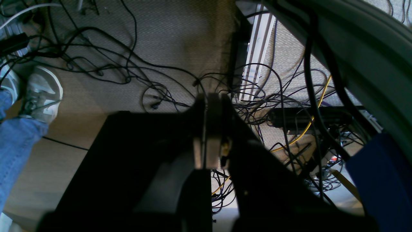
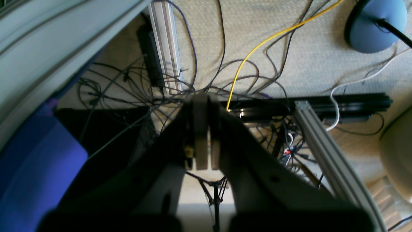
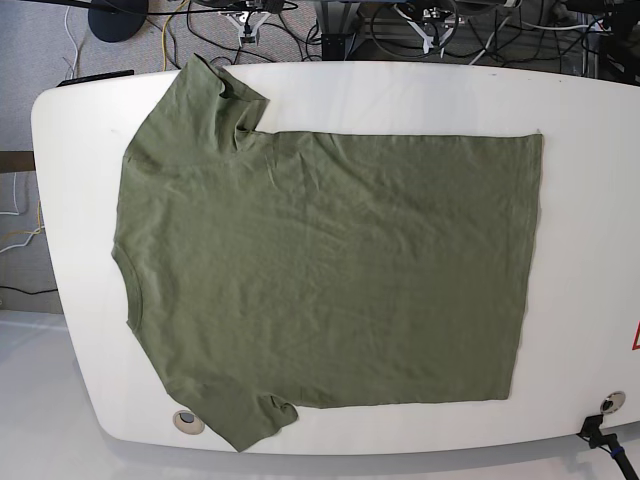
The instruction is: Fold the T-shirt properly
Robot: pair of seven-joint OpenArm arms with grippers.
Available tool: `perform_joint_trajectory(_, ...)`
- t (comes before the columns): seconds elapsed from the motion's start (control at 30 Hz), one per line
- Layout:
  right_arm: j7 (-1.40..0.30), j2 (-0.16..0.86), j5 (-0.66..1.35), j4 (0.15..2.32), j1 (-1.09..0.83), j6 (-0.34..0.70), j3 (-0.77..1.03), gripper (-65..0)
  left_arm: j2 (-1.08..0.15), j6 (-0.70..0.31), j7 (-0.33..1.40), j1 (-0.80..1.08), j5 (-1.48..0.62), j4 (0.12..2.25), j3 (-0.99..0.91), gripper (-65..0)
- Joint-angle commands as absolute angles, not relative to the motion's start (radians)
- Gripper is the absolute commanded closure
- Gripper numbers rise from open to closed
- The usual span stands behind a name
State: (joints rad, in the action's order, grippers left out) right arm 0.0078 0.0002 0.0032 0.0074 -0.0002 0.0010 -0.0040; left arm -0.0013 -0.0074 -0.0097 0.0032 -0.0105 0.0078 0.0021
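Only the base view showed the olive-green T-shirt (image 3: 320,275), which lay flat and unfolded across the white table (image 3: 580,120), collar toward the left of the frame. Neither wrist view showed the T-shirt. The left gripper (image 1: 210,129) and the right gripper (image 2: 203,129) were both clenched on nothing, over tangled cables (image 1: 128,69) on the carpet (image 2: 289,58).

A lab: tangled cables (image 1: 135,71) and aluminium framing (image 2: 325,154) over carpet (image 2: 289,58).
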Motion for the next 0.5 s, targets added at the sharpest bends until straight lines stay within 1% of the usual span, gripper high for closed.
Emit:
perform_joint_trajectory(0.0,0.007,0.003,-0.003,0.005,0.001,0.014,-0.002,-0.3,-0.003,-0.005,0.006,0.004,-0.024,0.020,0.006,0.0)
perform_joint_trajectory(0.47,-0.004,0.003,-0.002,0.006,-0.001,0.012,-0.002,0.0,-0.005,-0.003,0.016,0.010,-0.013,0.007,0.003,0.0)
